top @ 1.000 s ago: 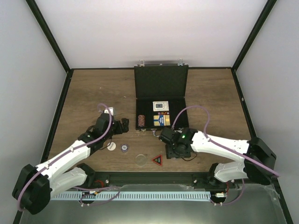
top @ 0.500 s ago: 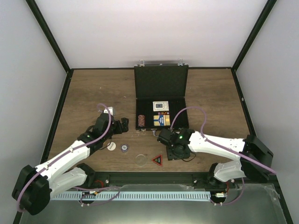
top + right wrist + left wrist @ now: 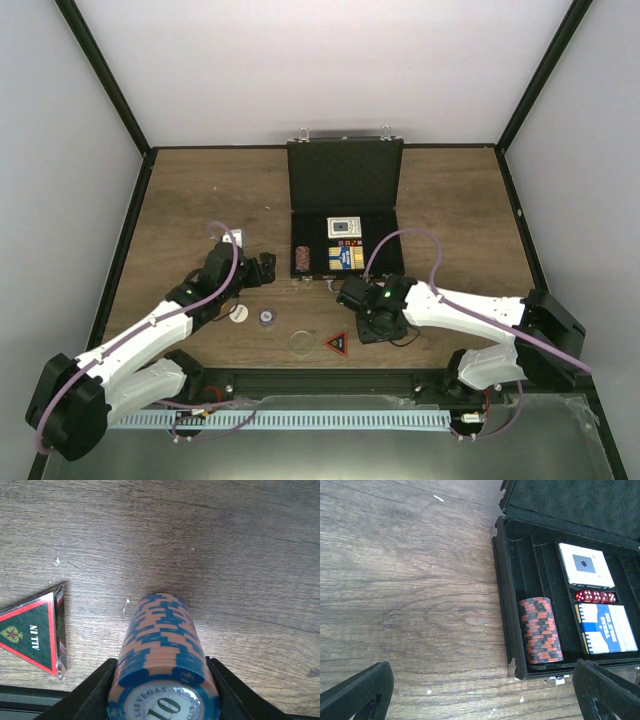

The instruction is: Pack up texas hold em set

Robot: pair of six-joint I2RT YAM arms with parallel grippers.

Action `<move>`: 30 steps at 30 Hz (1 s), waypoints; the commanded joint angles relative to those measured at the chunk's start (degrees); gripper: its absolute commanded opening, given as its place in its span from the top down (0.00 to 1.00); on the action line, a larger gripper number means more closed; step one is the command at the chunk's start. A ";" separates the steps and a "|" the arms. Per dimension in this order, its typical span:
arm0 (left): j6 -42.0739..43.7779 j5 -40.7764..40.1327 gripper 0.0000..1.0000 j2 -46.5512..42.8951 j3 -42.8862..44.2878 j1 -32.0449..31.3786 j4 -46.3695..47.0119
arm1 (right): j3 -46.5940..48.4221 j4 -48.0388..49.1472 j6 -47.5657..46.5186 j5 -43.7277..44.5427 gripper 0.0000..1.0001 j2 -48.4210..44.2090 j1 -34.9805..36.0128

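Poker case [image 3: 345, 175] lying open at the middle of the table's [image 3: 200, 200] far edge, lid tipping back toward that edge, holding a red-black chip roll [image 3: 540, 630] in its left slot, with a white card deck [image 3: 585, 565], red dice [image 3: 595, 596] and a blue card deck [image 3: 607, 628] lining up far to near beside it. Left gripper [image 3: 482, 680] hovering over bare table just off the case's near-left corner, fingers [image 3: 357, 692] spreading wide, gripping nothing. Lying loose toward the near edge, left to right: a white chip [image 3: 238, 313], a purple-grey chip [image 3: 266, 318], a pale disc [image 3: 302, 342] and a red-black triangle [image 3: 337, 343]. Right gripper [image 3: 162, 680] reaching down just right of the triangle, its fingers [image 3: 95, 690] pressing both sides of an orange-blue chip roll [image 3: 162, 630] standing upright on the wood.
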 commanded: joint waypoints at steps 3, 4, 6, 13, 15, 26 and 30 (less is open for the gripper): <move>0.67 -0.47 0.00 -2.37 0.59 0.28 0.15 | 2.44 -1.02 0.02 1.53 0.70 -3.29 0.56; 1.03 -0.42 0.00 -3.18 0.38 0.26 0.50 | 2.52 -0.64 -0.34 1.49 0.71 -3.88 0.56; 2.38 0.56 0.00 -4.77 0.29 0.25 1.26 | 2.89 0.20 -1.57 1.46 0.72 -4.76 0.41; 10.92 17.84 0.03 -5.49 2.35 0.17 4.77 | 5.81 6.75 -14.62 -6.93 0.74 -7.92 -9.71; 12.66 25.47 0.06 -4.71 3.10 -0.11 5.99 | 6.77 9.17 -19.46 -13.46 0.74 -8.36 -14.73; 15.11 37.59 0.08 -5.71 3.88 -11.69 6.97 | 10.19 18.48 -28.15 -50.20 0.76 -7.81 -26.08; 17.47 34.31 0.06 -3.90 4.86 -15.17 5.19 | 10.14 19.34 -26.72 -55.28 0.75 -7.71 -26.08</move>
